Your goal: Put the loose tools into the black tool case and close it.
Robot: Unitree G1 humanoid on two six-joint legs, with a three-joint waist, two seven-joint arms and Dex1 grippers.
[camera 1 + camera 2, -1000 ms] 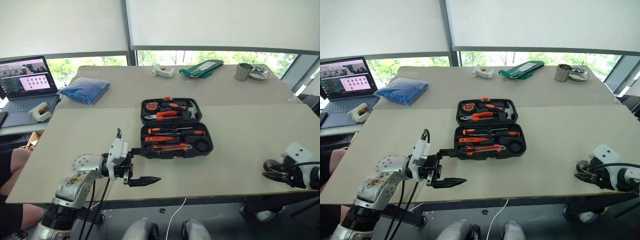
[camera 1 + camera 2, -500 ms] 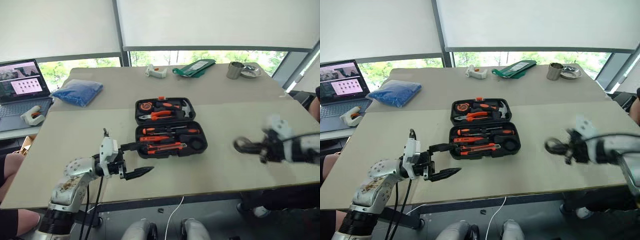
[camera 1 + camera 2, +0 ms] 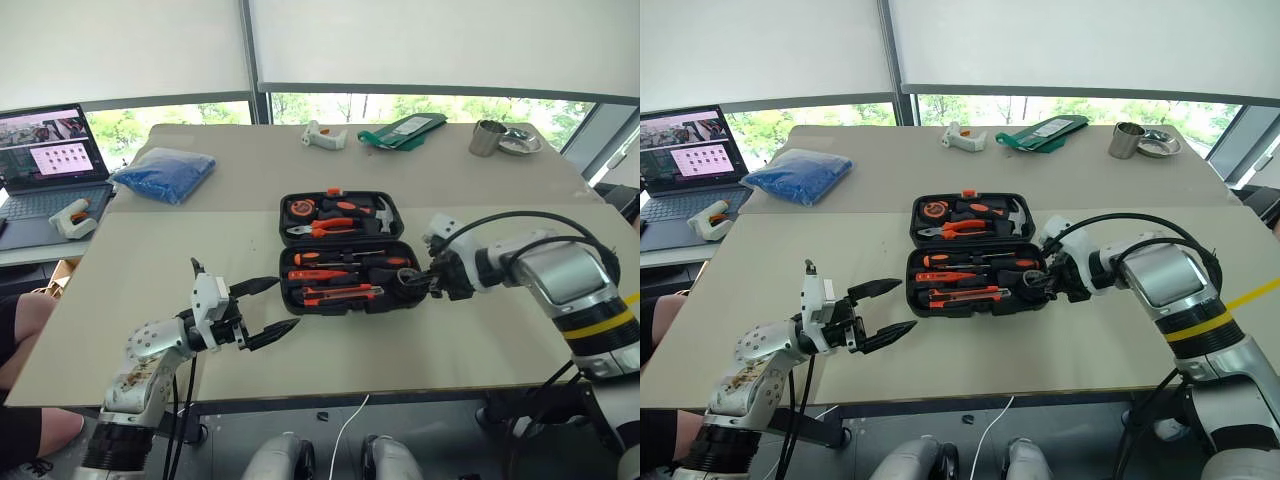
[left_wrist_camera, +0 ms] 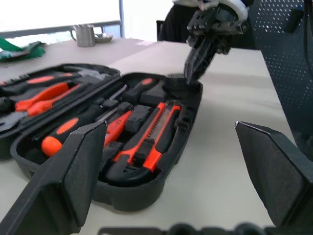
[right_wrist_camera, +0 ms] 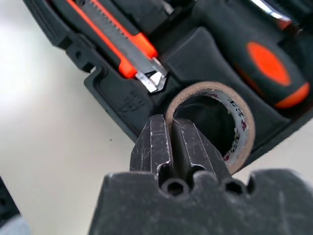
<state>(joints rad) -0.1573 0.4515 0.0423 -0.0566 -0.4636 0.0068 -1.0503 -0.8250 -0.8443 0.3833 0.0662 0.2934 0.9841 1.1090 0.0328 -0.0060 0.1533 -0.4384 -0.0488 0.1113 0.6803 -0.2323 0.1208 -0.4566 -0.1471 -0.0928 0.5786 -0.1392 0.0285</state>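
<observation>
The black tool case (image 3: 284,288) lies open in the middle of the table. Its front half holds orange-and-black screwdrivers (image 3: 322,274) and the utility knife (image 3: 340,294). My right gripper (image 3: 425,281) is at the case's right end, shut on the wall of the small tape roll (image 5: 240,125). The roll hangs over the round recess there; whether it rests in it I cannot tell. My left gripper (image 3: 268,307) stands open on the table just left of the case's front corner, holding nothing and pointing at the case.
The hammer, pliers (image 3: 325,229) and tape measure sit in the case's back half. A blue bag (image 3: 165,173) and a laptop (image 3: 50,160) are at the far left. A green pouch (image 3: 405,130) and a metal cup (image 3: 487,138) stand at the back.
My right arm has swung from the table's front right edge leftward to the case's right end, carrying the tape roll. The left gripper has stayed about where it was. The camera has shifted.
</observation>
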